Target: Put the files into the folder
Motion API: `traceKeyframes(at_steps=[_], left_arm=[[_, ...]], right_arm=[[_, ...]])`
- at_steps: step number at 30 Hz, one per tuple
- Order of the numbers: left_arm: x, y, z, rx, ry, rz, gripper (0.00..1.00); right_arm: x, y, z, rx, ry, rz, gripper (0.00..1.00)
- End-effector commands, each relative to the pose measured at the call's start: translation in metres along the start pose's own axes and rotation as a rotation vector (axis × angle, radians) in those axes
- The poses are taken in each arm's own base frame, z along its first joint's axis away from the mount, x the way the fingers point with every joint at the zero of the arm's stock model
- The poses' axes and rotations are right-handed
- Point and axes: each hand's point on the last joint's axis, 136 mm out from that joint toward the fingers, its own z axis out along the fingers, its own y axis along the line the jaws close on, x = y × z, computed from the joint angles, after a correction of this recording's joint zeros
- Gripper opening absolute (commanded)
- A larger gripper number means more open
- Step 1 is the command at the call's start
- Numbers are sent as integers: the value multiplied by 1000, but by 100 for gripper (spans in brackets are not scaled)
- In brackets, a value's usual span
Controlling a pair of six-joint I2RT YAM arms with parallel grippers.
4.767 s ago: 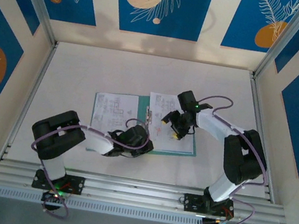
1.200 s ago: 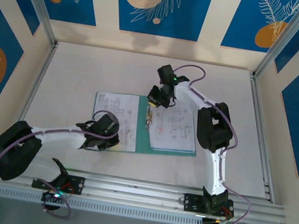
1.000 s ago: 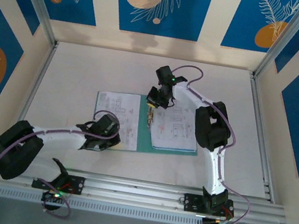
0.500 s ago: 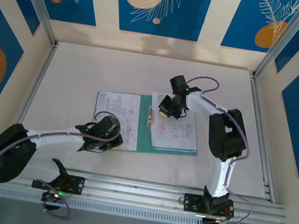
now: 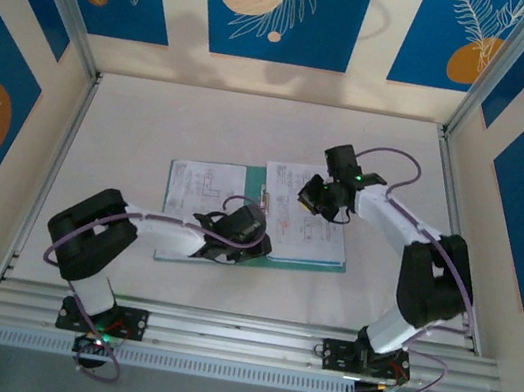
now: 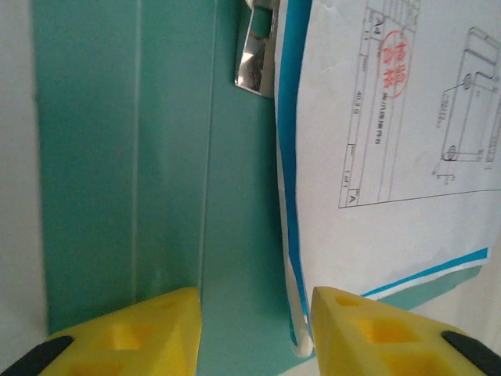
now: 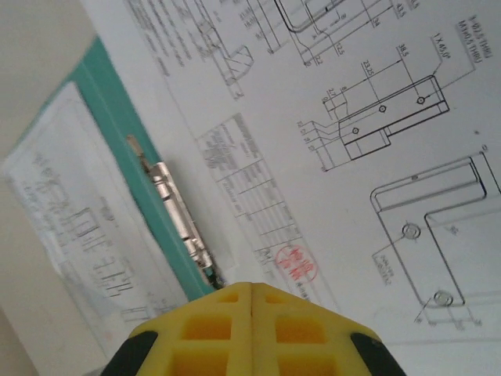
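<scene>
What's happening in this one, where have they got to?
Two arms are filing papers. The teal folder lies open, with white drawing sheets stacked on its right half over a blue sheet, beside the metal clip. Another white sheet covers its left half. The left pincer is open over the bare spine strip near the front edge. The right pincer, shut, is over the right stack.

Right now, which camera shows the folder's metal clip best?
The right wrist view: the metal clip lies whole and sharp along the teal folder spine. The left wrist view crops the clip at the top edge; the top external view shows a tiny sliver.
</scene>
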Motion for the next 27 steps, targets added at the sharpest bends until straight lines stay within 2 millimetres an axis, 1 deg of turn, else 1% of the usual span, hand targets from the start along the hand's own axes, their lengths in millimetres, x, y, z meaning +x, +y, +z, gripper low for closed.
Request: traceKeyframes(at_steps=[1, 3, 6, 12, 17, 21, 24, 27], left_arm=[[2, -14, 5, 42, -5, -51, 41], [3, -15, 8, 47, -8, -58, 41], [3, -17, 9, 55, -13, -61, 41], [1, -26, 1, 66, -37, -59, 41], [4, -31, 3, 91, -30, -84, 41], [4, -37, 1, 101, -38, -87, 40], [4, -35, 4, 95, -39, -95, 39], [6, -33, 11, 92, -32, -103, 35]], right_arm=[[3, -6, -22, -16, -25, 22, 2], [4, -8, -28, -25, -30, 22, 2], [9, -11, -31, -33, -26, 23, 2], [15, -17, -30, -36, -15, 30, 2], [17, -22, -30, -31, -15, 30, 2], [19, -25, -30, -28, -14, 35, 2], [19, -27, -29, -28, -13, 38, 2], [19, -27, -30, -28, -13, 39, 2]])
